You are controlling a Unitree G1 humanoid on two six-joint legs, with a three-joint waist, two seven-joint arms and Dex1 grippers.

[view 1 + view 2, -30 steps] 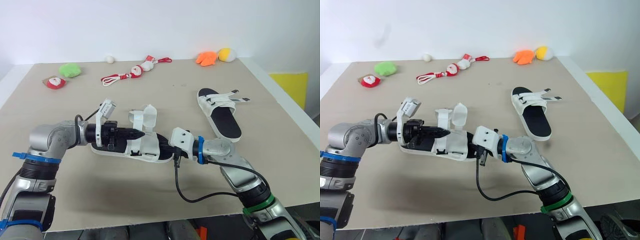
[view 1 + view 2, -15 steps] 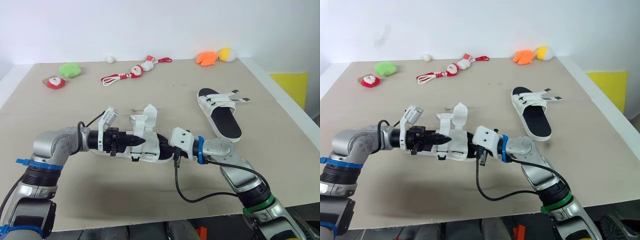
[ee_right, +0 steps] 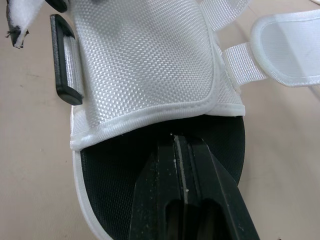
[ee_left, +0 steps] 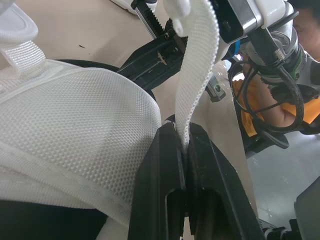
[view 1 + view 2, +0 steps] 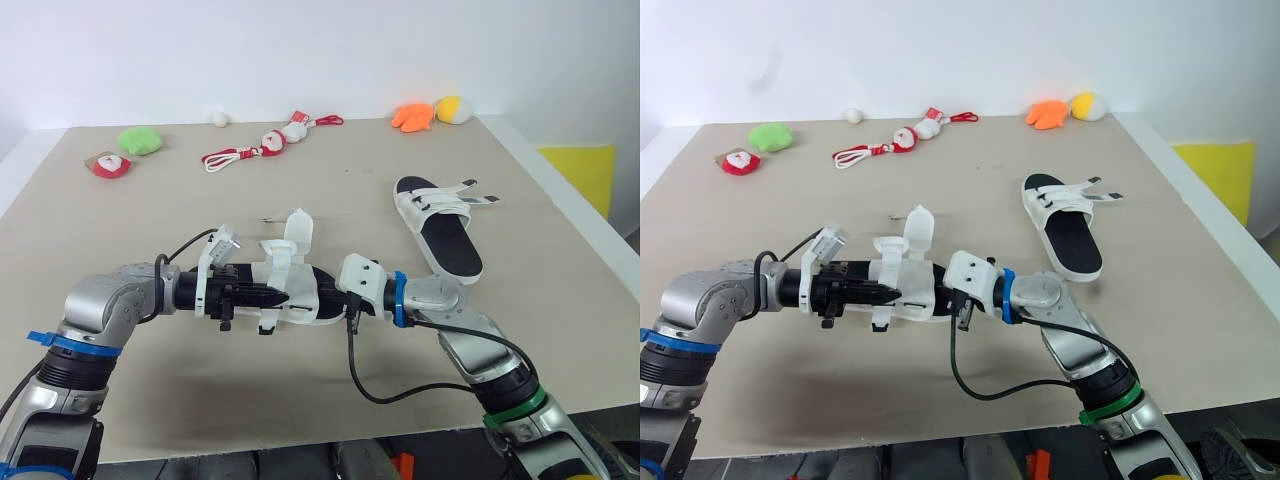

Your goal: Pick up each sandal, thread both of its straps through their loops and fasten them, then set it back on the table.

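— So, how many sandals do I have, and where?

— Two. The near sandal [image 5: 287,278] lies between your two grippers, on the front part of the table [image 5: 300,400]. Your left gripper [image 4: 182,137] has its fingers clamped on one white webbing strap [image 4: 197,70], which runs up from between the tips. Your right gripper [image 3: 181,140] comes in from the other end. Its fingers are pressed together over the black footbed, tips at the edge of the white mesh upper. I can't tell whether they pinch anything. One black loop [image 3: 65,60] sits at the side of that upper.

— And the second one?

— The far sandal [image 5: 440,225] lies flat on the table further back on your right, well apart from both grippers, straps loose and splayed toward the edge.

— Anything behind that?

— Six toys along the far edge. From your left: one red-and-white plush [image 5: 108,165], one green plush [image 5: 140,140], one red cord toy [image 5: 265,145] carrying two small figures, one white ball [image 5: 219,118], one orange plush [image 5: 412,116] and one yellow plush [image 5: 455,108], the last two touching.
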